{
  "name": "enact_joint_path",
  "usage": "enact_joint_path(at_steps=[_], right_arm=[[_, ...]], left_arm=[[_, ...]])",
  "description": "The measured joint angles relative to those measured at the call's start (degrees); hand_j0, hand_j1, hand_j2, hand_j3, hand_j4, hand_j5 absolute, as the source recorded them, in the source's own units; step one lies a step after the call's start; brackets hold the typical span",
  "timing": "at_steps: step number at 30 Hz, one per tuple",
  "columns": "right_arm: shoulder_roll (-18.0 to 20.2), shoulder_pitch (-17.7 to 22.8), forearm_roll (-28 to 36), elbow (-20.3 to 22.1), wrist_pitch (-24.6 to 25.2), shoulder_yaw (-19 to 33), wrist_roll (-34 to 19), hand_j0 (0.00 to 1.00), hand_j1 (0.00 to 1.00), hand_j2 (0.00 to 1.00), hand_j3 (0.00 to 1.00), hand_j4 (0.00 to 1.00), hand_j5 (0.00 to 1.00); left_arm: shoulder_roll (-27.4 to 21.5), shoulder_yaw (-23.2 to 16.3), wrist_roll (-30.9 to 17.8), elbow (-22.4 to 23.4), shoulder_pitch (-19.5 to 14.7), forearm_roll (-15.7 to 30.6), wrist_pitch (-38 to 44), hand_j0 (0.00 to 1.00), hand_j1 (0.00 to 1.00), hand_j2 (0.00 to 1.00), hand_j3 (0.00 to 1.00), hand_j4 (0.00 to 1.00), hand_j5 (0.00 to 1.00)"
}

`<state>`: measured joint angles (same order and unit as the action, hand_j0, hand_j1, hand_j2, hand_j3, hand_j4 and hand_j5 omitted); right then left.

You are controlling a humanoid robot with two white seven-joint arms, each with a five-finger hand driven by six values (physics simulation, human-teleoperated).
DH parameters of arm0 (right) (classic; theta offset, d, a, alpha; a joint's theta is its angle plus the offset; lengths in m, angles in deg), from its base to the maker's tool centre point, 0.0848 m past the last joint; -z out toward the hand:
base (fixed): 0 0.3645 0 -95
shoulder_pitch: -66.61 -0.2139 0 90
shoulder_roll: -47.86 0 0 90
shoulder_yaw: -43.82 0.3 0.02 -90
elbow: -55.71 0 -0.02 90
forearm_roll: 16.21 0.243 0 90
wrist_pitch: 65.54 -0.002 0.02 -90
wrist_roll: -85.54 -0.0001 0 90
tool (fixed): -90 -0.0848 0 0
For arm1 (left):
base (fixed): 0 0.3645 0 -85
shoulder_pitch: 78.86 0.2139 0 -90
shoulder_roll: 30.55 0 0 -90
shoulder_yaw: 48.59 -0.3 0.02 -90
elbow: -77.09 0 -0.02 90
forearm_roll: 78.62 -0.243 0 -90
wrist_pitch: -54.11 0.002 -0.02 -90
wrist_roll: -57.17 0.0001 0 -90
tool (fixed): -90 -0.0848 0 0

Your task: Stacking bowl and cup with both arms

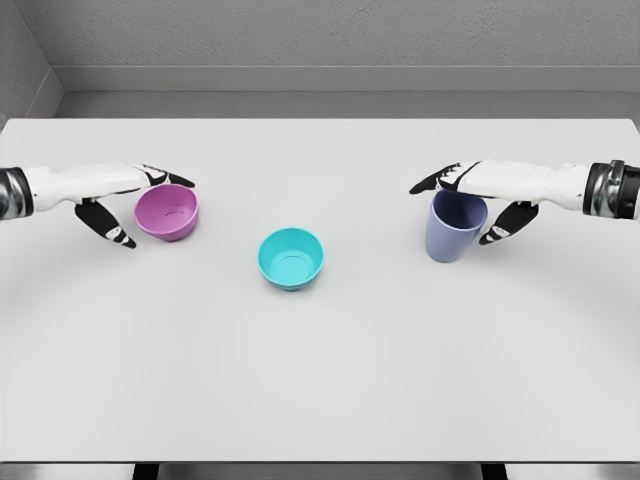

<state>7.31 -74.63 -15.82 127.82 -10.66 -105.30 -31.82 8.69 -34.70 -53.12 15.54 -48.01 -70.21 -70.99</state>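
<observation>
A purple bowl (167,212) stands upright on the white table (320,370) at the left. My left hand (140,205) is around its left side, fingers stretched over the far rim and thumb low at the near left, not closed on it. A teal bowl (291,257) sits alone in the middle. At the right stands a blue-violet cup (455,226), upright. My right hand (462,208) straddles it the same way, fingers past the far rim and thumb by its right side, still spread.
The table's far edge meets a grey wall. Its near edge runs along the bottom of the picture. Nothing else stands on the tabletop.
</observation>
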Motion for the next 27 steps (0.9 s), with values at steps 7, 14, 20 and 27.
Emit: enact_joint_path(at_steps=[7,14,20,27], right_arm=[[0.07,-0.53,-0.47,0.13,0.0,0.0,-0.06,1.0,1.0,1.0,1.0,1.0,1.0],[-0.01,-0.88,-1.1,0.16,0.0,0.0,-0.15,1.0,1.0,1.0,1.0,1.0,1.0],[-0.08,-0.97,-1.31,0.2,0.0,-0.01,-0.66,1.0,1.0,1.0,1.0,1.0,1.0],[0.04,-2.46,-1.39,0.72,0.0,-0.15,-1.14,1.0,1.0,1.0,1.0,1.0,1.0]], left_arm=[[1.32,0.88,-0.03,1.56,0.09,-0.07,0.01,1.0,1.0,1.0,1.0,1.0,1.0],[1.76,2.06,-0.36,2.1,1.23,-0.21,0.01,1.0,1.0,1.0,1.0,1.0,1.0],[2.72,2.24,-0.45,3.4,1.23,-0.26,0.01,1.0,1.0,1.0,1.0,1.0,1.0],[3.65,2.27,-0.46,4.53,1.23,-0.33,0.01,1.0,1.0,1.0,1.0,1.0,1.0]])
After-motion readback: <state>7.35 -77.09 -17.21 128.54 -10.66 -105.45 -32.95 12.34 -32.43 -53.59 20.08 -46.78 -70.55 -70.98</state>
